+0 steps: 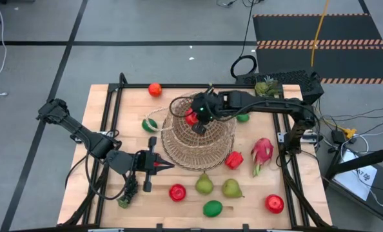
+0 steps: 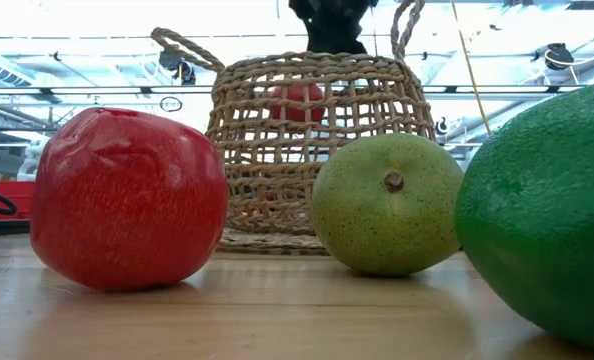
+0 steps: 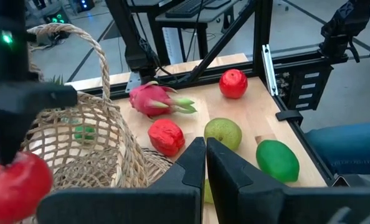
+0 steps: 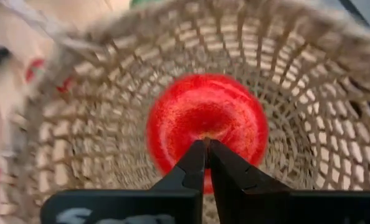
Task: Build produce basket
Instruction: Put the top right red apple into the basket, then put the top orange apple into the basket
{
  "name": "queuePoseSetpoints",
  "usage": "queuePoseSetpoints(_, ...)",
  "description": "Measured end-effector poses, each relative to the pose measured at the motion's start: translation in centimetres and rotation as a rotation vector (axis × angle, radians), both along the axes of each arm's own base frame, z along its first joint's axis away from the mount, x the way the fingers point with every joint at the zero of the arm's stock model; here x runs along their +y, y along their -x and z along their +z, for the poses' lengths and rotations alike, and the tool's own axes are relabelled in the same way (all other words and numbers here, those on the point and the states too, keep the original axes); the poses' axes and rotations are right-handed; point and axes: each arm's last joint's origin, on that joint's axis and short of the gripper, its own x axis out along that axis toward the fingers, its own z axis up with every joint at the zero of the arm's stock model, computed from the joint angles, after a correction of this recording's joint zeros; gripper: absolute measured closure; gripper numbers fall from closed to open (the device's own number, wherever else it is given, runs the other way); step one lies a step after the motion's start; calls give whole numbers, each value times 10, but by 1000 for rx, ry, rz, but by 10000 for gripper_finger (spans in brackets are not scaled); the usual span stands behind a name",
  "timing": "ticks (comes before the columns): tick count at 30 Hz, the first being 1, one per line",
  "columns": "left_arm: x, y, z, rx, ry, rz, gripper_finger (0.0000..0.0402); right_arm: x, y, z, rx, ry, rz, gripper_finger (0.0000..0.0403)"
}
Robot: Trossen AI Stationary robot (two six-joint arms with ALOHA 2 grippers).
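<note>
The tan wicker basket [image 1: 201, 143] stands on its base in the middle of the table. My right gripper [image 1: 198, 122] is over the basket's mouth, shut on a red round fruit [image 4: 207, 118]. The fruit shows through the weave in the low view [image 2: 297, 100], near the rim. My left gripper [image 1: 158, 165] is shut and empty, beside the basket's near left side; its fingers show closed in the left wrist view [image 3: 205, 155]. The rest of the produce lies on the table around the basket. My right gripper pinches the red fruit at the middle of its top [image 4: 205, 134] between the two fingertips. The fingers come from above, pointing down. The fruit hangs below the fingers, clear of the basket floor, inside the basket's upper part.
Two green pears [image 1: 204, 184] [image 1: 231, 188], a lime [image 1: 212, 208] and red fruits [image 1: 177, 192] [image 1: 274, 203] lie near the front edge. A dragon fruit [image 1: 262, 152] and a red piece [image 1: 234, 159] lie right of the basket. Dark grapes [image 1: 128, 192] lie front left.
</note>
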Motion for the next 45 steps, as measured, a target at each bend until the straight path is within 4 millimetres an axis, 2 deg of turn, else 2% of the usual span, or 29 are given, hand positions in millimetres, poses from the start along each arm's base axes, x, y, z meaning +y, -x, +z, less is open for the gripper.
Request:
queuePoseSetpoints(6,0,0,0,0,0,0,382,-2,-9,-21,84,-7,0,394)
queuePoseSetpoints(18,0,0,0,1,0,0,382,-15,-15,-40,143,-54,-13,394)
queuePoseSetpoints(30,0,0,0,1,2,1,382,-16,-15,-58,149,-81,6,387)
queuePoseSetpoints(40,0,0,-1,9,-4,0,382,-15,-16,-53,105,-61,33,311)
queuePoseSetpoints(45,0,0,-1,14,-7,0,382,-7,-6,-28,27,-40,67,272)
